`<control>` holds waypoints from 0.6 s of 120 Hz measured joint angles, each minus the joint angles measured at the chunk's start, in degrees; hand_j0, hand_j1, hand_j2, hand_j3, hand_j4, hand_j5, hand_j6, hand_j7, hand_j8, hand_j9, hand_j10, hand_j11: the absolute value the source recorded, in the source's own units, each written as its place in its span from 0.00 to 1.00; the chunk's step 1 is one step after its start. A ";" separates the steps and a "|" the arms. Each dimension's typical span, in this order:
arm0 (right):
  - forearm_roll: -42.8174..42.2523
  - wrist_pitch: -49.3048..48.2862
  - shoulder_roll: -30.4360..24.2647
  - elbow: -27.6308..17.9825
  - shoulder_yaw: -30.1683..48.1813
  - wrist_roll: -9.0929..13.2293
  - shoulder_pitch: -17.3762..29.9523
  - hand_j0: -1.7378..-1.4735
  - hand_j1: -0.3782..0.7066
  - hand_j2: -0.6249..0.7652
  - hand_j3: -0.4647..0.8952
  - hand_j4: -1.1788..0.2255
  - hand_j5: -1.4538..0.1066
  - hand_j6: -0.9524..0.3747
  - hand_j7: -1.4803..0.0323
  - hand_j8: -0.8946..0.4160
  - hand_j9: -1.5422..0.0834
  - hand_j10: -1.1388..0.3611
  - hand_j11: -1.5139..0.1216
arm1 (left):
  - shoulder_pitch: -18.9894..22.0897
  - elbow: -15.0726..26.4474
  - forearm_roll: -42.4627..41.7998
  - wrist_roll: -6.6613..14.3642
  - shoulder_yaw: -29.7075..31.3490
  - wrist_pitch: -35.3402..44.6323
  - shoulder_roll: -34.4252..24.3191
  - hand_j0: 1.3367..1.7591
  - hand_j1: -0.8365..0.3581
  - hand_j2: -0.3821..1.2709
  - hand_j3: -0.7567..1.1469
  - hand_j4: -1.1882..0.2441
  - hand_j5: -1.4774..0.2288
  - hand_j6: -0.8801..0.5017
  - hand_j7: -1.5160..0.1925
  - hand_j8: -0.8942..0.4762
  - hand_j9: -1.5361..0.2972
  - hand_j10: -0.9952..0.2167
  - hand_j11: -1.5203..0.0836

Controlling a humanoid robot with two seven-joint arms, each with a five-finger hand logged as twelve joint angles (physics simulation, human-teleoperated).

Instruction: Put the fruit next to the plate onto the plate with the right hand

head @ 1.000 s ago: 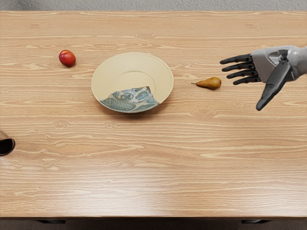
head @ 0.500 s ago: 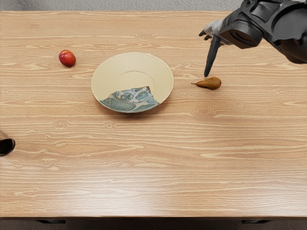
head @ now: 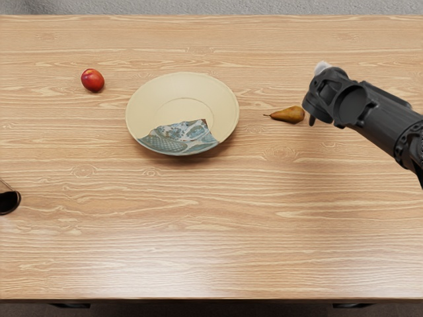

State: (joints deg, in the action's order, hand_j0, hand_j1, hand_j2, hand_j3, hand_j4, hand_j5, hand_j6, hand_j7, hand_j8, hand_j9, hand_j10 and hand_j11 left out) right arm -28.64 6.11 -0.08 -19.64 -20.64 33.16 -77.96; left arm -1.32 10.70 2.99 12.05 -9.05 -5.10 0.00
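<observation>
tapering pear [head: 289, 115] near round plate [head: 149, 93]

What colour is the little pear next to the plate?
The pear is golden brown, a bit like caramel. The head view shows it best.

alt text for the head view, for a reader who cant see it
The right hand hangs close beside a brown pear lying on a wooden table to the right of a cream plate. A red apple lies left of the plate; part of a glass with something dark in it shows at the left edge.
</observation>
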 joint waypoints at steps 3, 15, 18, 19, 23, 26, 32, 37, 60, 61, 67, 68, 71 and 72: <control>-0.04 0.22 0.02 0.05 -0.13 -0.33 0.37 0.30 0.07 0.44 0.34 0.81 0.90 0.68 0.94 0.65 0.92 0.73 0.89 | 0.00 0.00 0.00 0.00 0.00 0.00 0.00 0.76 0.99 0.23 0.40 0.83 0.87 0.64 0.89 0.65 0.84 0.82 0.95; -0.09 0.71 0.06 0.17 -0.28 -2.21 1.05 0.30 0.07 0.45 0.34 0.81 0.90 0.69 0.95 0.65 0.92 0.73 0.90 | 0.00 0.01 0.00 0.00 0.00 0.00 0.00 0.76 0.99 0.23 0.40 0.83 0.87 0.64 0.89 0.65 0.84 0.82 0.95; -0.09 0.78 0.06 0.18 -0.25 -2.61 1.11 0.30 0.07 0.45 0.34 0.81 0.90 0.69 0.95 0.65 0.92 0.73 0.90 | 0.00 0.00 0.00 -0.01 0.00 0.00 0.00 0.76 0.99 0.23 0.40 0.83 0.87 0.64 0.89 0.65 0.84 0.82 0.95; -0.09 0.79 0.06 0.18 -0.24 -2.75 1.13 0.30 0.07 0.45 0.34 0.81 0.90 0.69 0.95 0.65 0.92 0.73 0.90 | 0.00 0.00 0.00 -0.01 0.00 0.00 0.00 0.76 0.99 0.23 0.40 0.83 0.87 0.64 0.89 0.65 0.84 0.82 0.95; -0.07 0.85 0.07 0.14 -0.15 -3.25 1.18 0.30 0.06 0.45 0.34 0.81 0.90 0.69 0.95 0.65 0.92 0.73 0.90 | 0.00 0.00 0.00 0.00 0.00 0.00 0.00 0.76 0.99 0.23 0.40 0.83 0.87 0.64 0.89 0.65 0.84 0.82 0.95; -0.05 0.88 0.07 0.04 -0.07 -3.54 1.20 0.30 0.06 0.45 0.34 0.81 0.90 0.69 0.95 0.65 0.92 0.74 0.90 | 0.00 0.00 0.00 0.00 0.00 0.00 0.00 0.76 0.99 0.23 0.40 0.83 0.87 0.64 0.89 0.65 0.84 0.82 0.95; 0.02 0.93 0.08 -0.12 0.08 -4.89 1.26 0.30 0.06 0.45 0.34 0.81 0.90 0.69 0.95 0.66 0.92 0.74 0.90 | 0.00 0.00 0.00 0.00 0.00 0.00 0.00 0.76 0.99 0.23 0.40 0.83 0.87 0.64 0.89 0.65 0.84 0.82 0.95; 0.09 0.92 0.08 -0.34 0.13 -6.53 1.31 0.30 0.06 0.45 0.34 0.82 0.91 0.69 0.95 0.66 0.92 0.74 0.90 | 0.00 -0.01 0.00 0.00 0.00 0.00 0.00 0.76 0.99 0.23 0.40 0.83 0.87 0.64 0.89 0.65 0.84 0.82 0.95; 0.17 0.44 0.08 -2.99 0.10 -12.32 1.65 0.30 0.06 0.45 0.34 0.82 0.91 0.69 0.95 0.66 0.93 0.74 0.90 | 0.00 0.00 0.00 -0.01 0.00 0.00 0.00 0.76 0.99 0.23 0.40 0.83 0.87 0.64 0.89 0.65 0.84 0.82 0.95; 0.17 0.43 0.08 -3.06 0.08 -12.50 1.72 0.30 0.06 0.45 0.34 0.82 0.91 0.69 0.95 0.66 0.93 0.74 0.90 | 0.00 0.00 0.00 -0.01 0.00 0.00 0.00 0.76 0.99 0.23 0.40 0.83 0.87 0.64 0.89 0.65 0.84 0.82 0.95; 0.10 0.40 0.08 -3.21 -0.07 -13.42 2.45 0.30 0.06 0.45 0.34 0.82 0.91 0.69 0.95 0.66 0.93 0.74 0.90 | 0.00 0.01 0.00 -0.01 0.00 0.00 0.00 0.76 0.99 0.23 0.40 0.83 0.87 0.64 0.89 0.65 0.84 0.82 0.95; 0.08 0.40 0.08 -3.20 -0.10 -13.58 2.62 0.30 0.06 0.45 0.34 0.82 0.91 0.69 0.95 0.66 0.93 0.74 0.90 | 0.00 0.01 0.00 -0.01 0.00 0.00 0.00 0.76 0.99 0.23 0.40 0.83 0.87 0.64 0.89 0.65 0.84 0.82 0.95; 0.02 0.43 0.08 -3.10 -0.17 -14.09 3.16 0.30 0.06 0.45 0.34 0.82 0.91 0.69 0.95 0.66 0.93 0.74 0.90 | 0.00 0.01 0.00 -0.01 0.00 0.00 0.00 0.76 0.99 0.23 0.40 0.83 0.87 0.64 0.89 0.65 0.84 0.82 0.95; 0.01 0.44 0.08 -3.05 -0.19 -14.24 3.34 0.30 0.06 0.45 0.34 0.82 0.91 0.69 0.95 0.66 0.93 0.74 0.90 | 0.00 0.01 0.00 0.00 0.00 0.00 0.00 0.76 0.99 0.23 0.40 0.83 0.87 0.64 0.89 0.65 0.84 0.82 0.95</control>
State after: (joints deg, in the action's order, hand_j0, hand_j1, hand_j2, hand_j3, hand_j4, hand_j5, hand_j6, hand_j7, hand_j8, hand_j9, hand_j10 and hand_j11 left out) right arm -28.63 6.54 0.00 -22.69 -20.83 18.93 -74.62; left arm -1.32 10.72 2.99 12.05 -9.05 -5.10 0.00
